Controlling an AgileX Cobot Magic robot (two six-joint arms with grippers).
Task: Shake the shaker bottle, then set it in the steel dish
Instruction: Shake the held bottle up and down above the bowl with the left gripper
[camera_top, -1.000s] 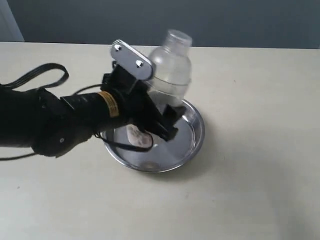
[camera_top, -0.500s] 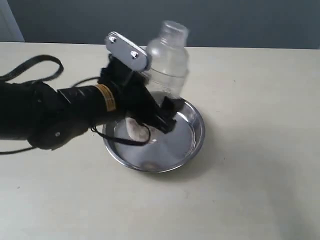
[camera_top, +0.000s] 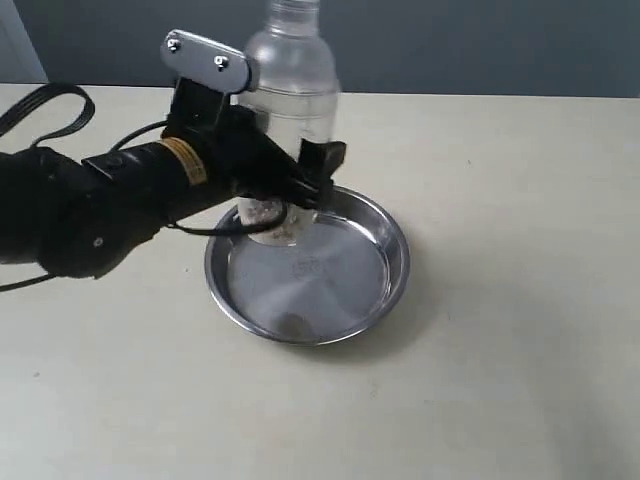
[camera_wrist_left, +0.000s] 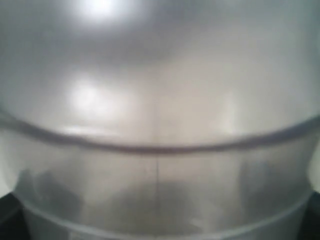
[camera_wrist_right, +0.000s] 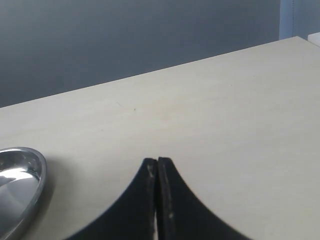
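Exterior view, shaker bottle (camera_top: 290, 85) upright at far-left rim of steel dish (camera_top: 404, 262)

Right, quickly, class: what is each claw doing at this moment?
Left claw: closed on the bottle.
Right claw: closed, holding nothing.

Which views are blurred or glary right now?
Left wrist view: the shaker bottle fills the frame, out of focus, with a blown highlight on it. Exterior view: fairly sharp; the steel dish mirrors bright patches and casts a soft shadow on the table. Right wrist view: clear, even light, glare on the dish rim.
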